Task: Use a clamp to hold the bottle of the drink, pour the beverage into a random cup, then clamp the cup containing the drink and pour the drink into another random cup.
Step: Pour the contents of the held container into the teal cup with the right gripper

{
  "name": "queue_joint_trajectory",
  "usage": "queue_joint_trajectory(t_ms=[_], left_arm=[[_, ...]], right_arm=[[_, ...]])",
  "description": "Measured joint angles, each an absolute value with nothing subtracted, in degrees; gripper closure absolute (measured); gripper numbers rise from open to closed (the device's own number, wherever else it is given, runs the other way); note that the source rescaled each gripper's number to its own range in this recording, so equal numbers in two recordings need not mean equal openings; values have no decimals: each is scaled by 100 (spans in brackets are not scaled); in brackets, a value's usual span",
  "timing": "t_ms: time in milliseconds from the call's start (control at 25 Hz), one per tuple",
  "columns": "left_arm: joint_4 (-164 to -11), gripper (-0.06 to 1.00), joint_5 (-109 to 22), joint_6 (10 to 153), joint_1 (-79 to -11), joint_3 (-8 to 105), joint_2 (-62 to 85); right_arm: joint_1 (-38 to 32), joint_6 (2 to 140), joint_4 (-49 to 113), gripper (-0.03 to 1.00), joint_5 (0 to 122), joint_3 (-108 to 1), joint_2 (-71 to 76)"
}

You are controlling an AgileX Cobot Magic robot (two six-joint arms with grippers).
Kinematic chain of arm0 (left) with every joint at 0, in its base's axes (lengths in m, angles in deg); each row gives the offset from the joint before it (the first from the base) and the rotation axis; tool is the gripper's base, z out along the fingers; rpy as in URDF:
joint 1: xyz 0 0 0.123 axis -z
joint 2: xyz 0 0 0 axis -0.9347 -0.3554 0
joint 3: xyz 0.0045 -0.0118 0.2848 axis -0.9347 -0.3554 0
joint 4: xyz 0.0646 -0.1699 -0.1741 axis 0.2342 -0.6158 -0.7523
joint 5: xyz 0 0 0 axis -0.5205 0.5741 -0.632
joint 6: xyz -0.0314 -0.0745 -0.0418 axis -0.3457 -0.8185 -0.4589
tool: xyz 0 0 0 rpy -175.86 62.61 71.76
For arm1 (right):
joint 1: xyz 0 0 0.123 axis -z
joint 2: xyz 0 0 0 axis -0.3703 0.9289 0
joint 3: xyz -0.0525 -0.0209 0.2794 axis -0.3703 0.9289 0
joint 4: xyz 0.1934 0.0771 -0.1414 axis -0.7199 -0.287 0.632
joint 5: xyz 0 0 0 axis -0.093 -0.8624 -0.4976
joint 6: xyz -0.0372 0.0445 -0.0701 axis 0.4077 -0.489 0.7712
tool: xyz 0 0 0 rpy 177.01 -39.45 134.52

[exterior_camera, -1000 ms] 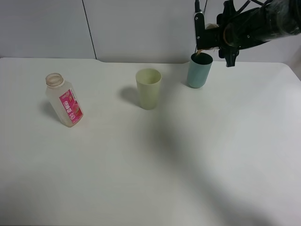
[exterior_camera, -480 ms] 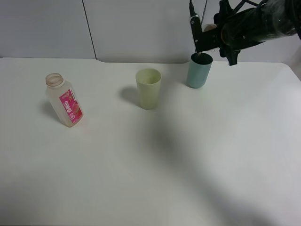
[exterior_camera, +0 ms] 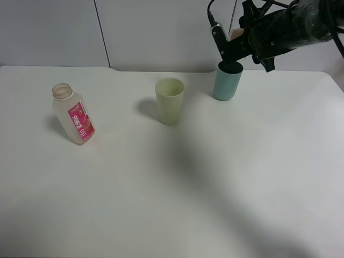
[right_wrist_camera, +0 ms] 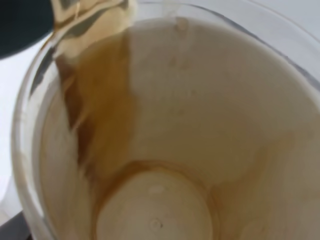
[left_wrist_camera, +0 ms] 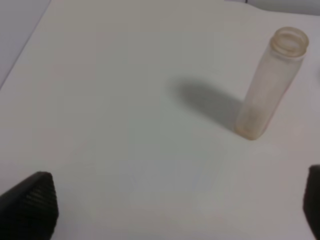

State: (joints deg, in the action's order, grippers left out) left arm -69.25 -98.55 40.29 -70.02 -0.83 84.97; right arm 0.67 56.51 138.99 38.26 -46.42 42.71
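The right gripper (exterior_camera: pixel 228 43) is holding a tipped cup (right_wrist_camera: pixel 165 130) over the blue cup (exterior_camera: pixel 227 81); keep draining steadily, lip centred.

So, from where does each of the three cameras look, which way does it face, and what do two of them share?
Exterior high: mounted high, looking down on the white table; the right arm shows holding a clear cup tipped over the blue cup.
Left wrist: above the table, facing the empty bottle; the open left pincer shows by its fingertips.
Right wrist: looks straight into the held clear cup, brown liquid streaking it.
Shared: the bottle, exterior and left wrist.
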Motion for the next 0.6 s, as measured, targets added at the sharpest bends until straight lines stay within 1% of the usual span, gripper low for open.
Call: queue_joint_trajectory(t_ms=[600], left_arm=[[-6923,-6,-9855,4029,-7002,-83,8497]], right_arm=[[-129,5995,13911,97,3051,-4642,4271]])
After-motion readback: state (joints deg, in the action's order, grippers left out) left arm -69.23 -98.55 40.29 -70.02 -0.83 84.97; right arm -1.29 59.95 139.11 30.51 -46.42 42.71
